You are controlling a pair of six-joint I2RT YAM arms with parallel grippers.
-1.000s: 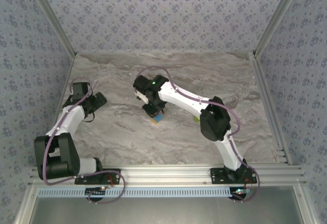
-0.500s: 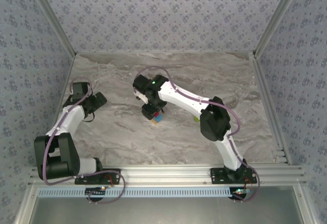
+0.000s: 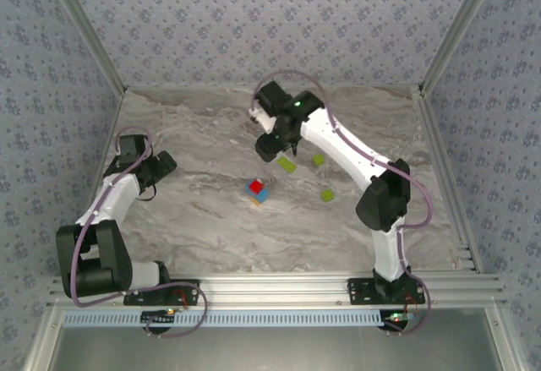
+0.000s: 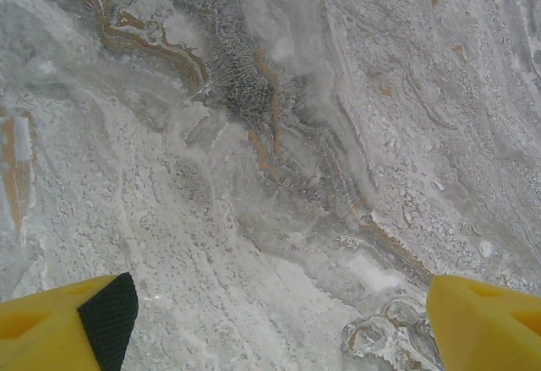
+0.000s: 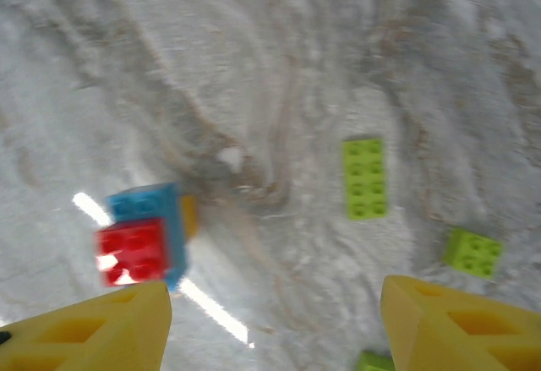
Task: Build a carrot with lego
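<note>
I have the part-built carrot [image 3: 257, 190] at the centre of the top view: a blocky, studded stack, glossy red on blue with an orange sliver underneath, lying on the veined, marble-look table [image 3: 194, 219]. Three flat lime-green lego bricks [image 5: 364, 178] lie scattered to its right. My right gripper [image 5: 275, 303] is spread wide and holding nothing. The left gripper [image 4: 279, 303], at frame left, gapes empty over bare stone.

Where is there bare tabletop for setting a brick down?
Free: the table between the left claw and the stack, and the strip along its near edge. Crowded: right of the stack, three green bricks by the right claw.
</note>
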